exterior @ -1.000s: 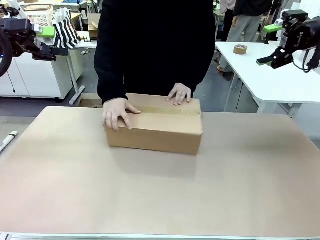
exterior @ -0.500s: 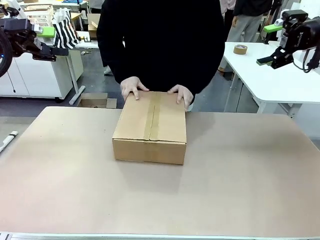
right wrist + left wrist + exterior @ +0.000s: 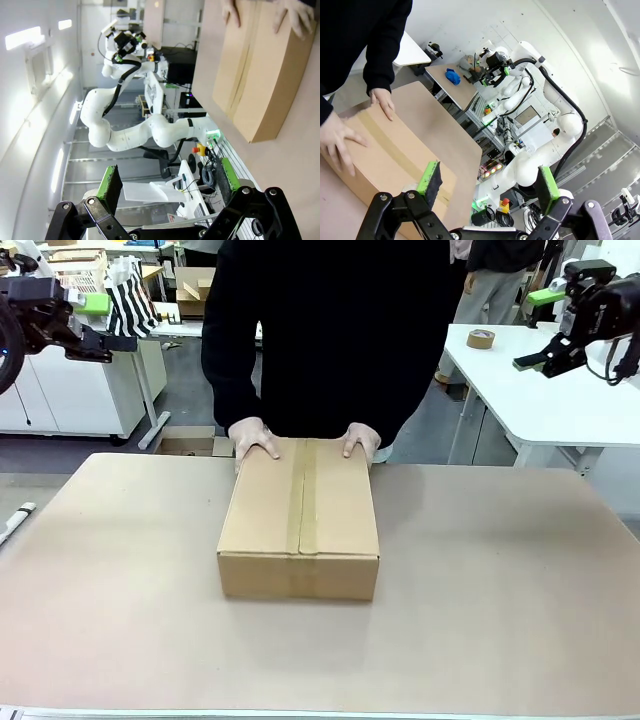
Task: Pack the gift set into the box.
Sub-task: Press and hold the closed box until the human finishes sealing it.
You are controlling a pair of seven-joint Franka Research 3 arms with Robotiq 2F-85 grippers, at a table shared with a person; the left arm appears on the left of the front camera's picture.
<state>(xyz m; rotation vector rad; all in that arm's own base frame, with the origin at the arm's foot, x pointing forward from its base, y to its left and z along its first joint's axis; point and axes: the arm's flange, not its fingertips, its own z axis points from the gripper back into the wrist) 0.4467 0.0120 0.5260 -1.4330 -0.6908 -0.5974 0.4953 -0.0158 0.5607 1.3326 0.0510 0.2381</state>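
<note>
Nearest the lens in each wrist view the robot's own fingers frame the shot: the left hand [image 3: 487, 180] has its green pads [image 3: 429, 177] wide apart w/ nothing btwn them, and the right hand [image 3: 168, 182] is spread the same way, also empty. In the front view both sit high in the upper corners, well clear of the surface [image 3: 500, 630], prob. parked so the person has free room to work. Mid-frame on that brown surface lies the box [image 3: 298, 515], short end toward the camera, long axis running away to the person. Its flaps are down flat and a tape strip [image 3: 303, 490] runs along the centre seam, so it reads as sealed. W/ the flaps shut, whether the gift set is inside can't be told; judging by the tape, either packing is finished or the box needs opening first. No print, logo or label can be read on the faces in view. At the box's far end the person's hand at frame left [image 3: 255, 437] and the person's hand at frame right [image 3: 360, 438] rest palm-down on the two top corners, likely to square it up and hold it steady on the centre line btwn the arms. Behind, upper right, a tape roll [image 3: 481, 338] sits on a white table [image 3: 540, 410]; upper left, a black-and-white striped bag [image 3: 131, 302].
</note>
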